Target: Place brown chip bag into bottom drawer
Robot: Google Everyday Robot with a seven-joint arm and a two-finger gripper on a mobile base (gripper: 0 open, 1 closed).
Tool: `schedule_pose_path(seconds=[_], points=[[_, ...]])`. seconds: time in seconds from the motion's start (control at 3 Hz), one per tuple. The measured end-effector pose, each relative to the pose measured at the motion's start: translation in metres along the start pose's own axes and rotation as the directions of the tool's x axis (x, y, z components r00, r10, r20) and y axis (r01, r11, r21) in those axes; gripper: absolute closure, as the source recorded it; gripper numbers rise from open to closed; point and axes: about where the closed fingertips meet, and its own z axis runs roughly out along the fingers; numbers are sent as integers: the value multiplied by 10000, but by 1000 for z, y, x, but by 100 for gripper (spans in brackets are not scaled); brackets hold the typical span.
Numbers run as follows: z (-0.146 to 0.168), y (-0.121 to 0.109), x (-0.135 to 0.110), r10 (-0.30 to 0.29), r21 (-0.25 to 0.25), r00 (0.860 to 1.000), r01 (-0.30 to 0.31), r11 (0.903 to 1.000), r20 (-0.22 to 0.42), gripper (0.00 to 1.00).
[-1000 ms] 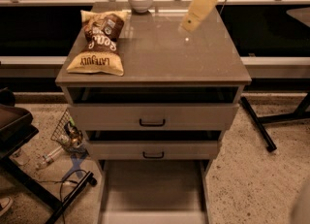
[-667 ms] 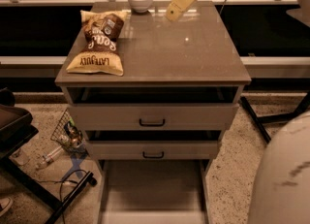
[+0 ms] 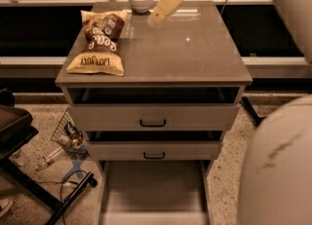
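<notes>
The brown chip bag (image 3: 101,44) lies flat on the left side of the cabinet top (image 3: 195,58), dark brown with pale yellow ends. The gripper (image 3: 157,19) hangs over the back middle of the top, its pale yellow fingers (image 3: 165,5) pointing down-left, to the right of the bag and apart from it. It holds nothing I can see. The bottom drawer (image 3: 153,190) is pulled out at the cabinet's foot, its flat grey floor bare.
A small white bowl (image 3: 140,0) stands at the back of the top, just left of the gripper. Two upper drawers with black handles (image 3: 152,122) sit slightly open. The robot's pale body (image 3: 278,170) fills the lower right. A wire basket (image 3: 68,134) and cables lie on the floor at left.
The gripper has moved left across the back of the cabinet top toward the bowl and the bag. The robot's body has come into view at lower right.
</notes>
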Motion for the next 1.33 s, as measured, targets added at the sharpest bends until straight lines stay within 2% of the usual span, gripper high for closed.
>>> schedule_pose_path(seconds=[0.33,0.67,1.0,1.33], points=[[66,15,-43,947,-727,9929,-894,9933,724,0],[110,27,-76,1681,-1289,9800,-1540,9796,1070,0],[147,45,-104,2294,-1810,9677,-2083,9612,1048,0],[163,63,-123,2799,-2415,9544,-2489,9379,1034,0]])
